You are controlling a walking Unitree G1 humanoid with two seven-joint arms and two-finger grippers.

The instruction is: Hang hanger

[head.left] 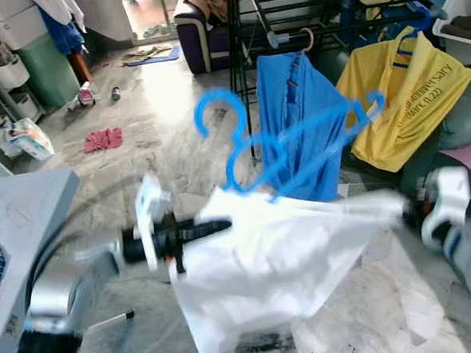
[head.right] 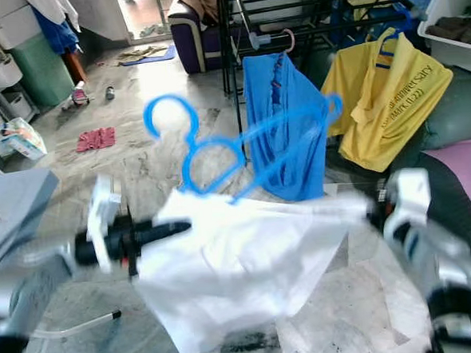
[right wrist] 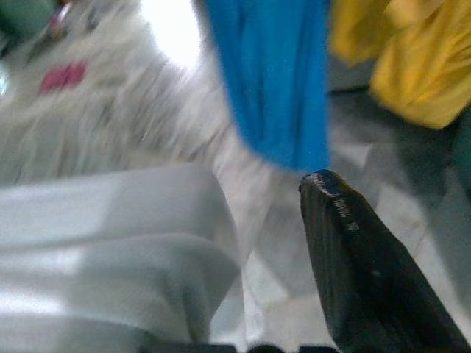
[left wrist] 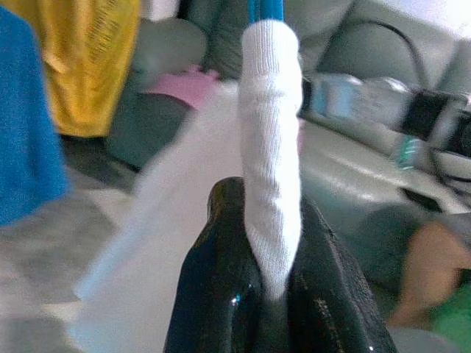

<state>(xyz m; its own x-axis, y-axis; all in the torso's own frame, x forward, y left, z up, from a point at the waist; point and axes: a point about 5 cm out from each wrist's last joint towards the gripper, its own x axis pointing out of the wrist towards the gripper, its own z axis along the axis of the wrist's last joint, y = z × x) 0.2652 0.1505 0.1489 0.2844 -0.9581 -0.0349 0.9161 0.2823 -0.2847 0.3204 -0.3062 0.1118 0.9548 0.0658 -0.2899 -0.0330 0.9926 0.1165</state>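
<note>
**White garment on blue hanger, held up in the air**

Nearest, at lower left: left claw [head.left: 222, 224], black fingers pinched shut on a fold of the white garment [head.left: 281, 262], seen close in the left wrist view as cloth squeezed between both fingers. At lower right, blurred: right claw [head.right: 373, 208], at the garment's far edge; one black finger with a gap beside the cloth in the right wrist view, so cannot tell whether gripping or loose.

Between the two arms, held up in the air: the garment, draped and sagging, soft and light, likely to slide. Above it, the blue hanger [head.left: 286, 145], thin plastic, stiff but springy, hook curling up at the left. Best held, by judgement, at the hanger's neck or shoulders rather than by cloth alone.

Beyond, on a marble floor: a black drying rack [head.left: 247, 32] with a blue shirt [head.left: 296, 117] and a yellow shirt [head.left: 403, 102] already hanging, crowding the rail. Farther left: a red rag [head.left: 103, 139] and a dark sofa [head.left: 199, 35].
</note>
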